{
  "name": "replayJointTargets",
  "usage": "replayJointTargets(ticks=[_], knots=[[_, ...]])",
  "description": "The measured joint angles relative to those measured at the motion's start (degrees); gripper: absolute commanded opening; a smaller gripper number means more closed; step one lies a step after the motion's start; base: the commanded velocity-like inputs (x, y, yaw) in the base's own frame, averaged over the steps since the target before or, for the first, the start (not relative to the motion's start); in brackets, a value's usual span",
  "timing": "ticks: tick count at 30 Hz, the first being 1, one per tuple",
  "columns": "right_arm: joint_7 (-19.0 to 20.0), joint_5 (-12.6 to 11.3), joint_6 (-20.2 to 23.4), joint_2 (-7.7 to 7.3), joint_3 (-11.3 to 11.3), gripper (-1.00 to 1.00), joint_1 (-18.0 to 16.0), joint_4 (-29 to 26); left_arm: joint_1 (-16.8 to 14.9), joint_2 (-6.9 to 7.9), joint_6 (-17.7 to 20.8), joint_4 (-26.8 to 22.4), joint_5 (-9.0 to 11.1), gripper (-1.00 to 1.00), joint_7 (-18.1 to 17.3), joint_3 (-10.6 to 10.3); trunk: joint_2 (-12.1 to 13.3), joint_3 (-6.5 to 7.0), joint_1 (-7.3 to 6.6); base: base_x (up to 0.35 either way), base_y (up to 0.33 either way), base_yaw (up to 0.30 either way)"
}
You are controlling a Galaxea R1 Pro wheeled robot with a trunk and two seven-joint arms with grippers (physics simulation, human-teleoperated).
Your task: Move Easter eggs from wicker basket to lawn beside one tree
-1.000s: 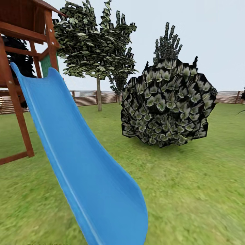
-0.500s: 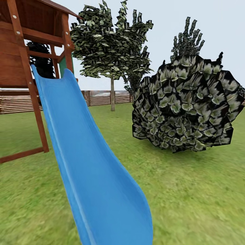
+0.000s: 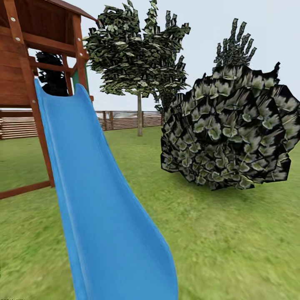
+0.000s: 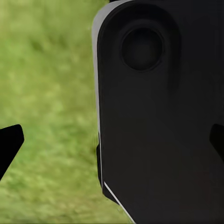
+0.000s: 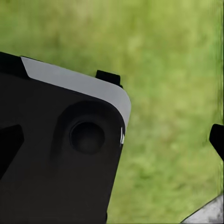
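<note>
The whole head view has slid a little since half a second ago: the slide (image 3: 104,200) and its wooden play frame (image 3: 25,62) sit slightly further left, and the round bush (image 3: 227,129) looms a touch larger, so it is the camera and robot that have turned, not the garden things.

The blue slide runs from the far left down to the near middle. A tree (image 3: 139,62) with a thin trunk stands far off near the slatted fence (image 3: 125,120), and the bush sits on the lawn (image 3: 233,241) to the right, with a dark conifer top (image 3: 234,46) behind it.

Each wrist view looks down on grass past a dark robot body panel. The left hand (image 4: 112,140) and the right hand (image 5: 112,140) show only dark fingertips at the frame edges, wide apart and holding nothing.

The basket and eggs are not in sight here. The robot seems to be travelling and searching; next it likely needs to steer round the slide and find the basket.
</note>
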Motion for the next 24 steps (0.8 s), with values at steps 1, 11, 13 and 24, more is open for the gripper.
replayJointTargets(ticks=[1, 11, 13, 24], knots=[[-0.02, -0.02, 0.00, 0.00, 0.01, 1.00, 0.02, 0.00, 0.00, 0.00, 0.00, 0.00, 0.00, 1.00, 0.00, 0.00, 0.00, 0.00, 0.00, 0.187, -0.284, 0.230], [-0.02, 0.16, 0.00, 0.00, 0.12, 1.00, 0.03, 0.00, 0.00, 0.00, 0.00, 0.00, 0.00, 1.00, 0.00, 0.00, 0.00, 0.00, 0.00, 0.187, -0.284, 0.103], [0.01, 0.18, 0.00, 0.00, 0.13, 1.00, 0.02, 0.00, 0.00, 0.00, 0.00, 0.00, 0.00, 1.00, 0.00, 0.00, 0.00, 0.00, 0.00, 0.187, -0.284, 0.003], [-0.03, 0.18, 0.01, 0.00, 0.14, 1.00, 0.03, 0.00, 0.00, 0.00, 0.00, 0.00, 0.00, 1.00, 0.00, 0.00, 0.00, 0.00, 0.00, 0.187, -0.284, 0.023]])
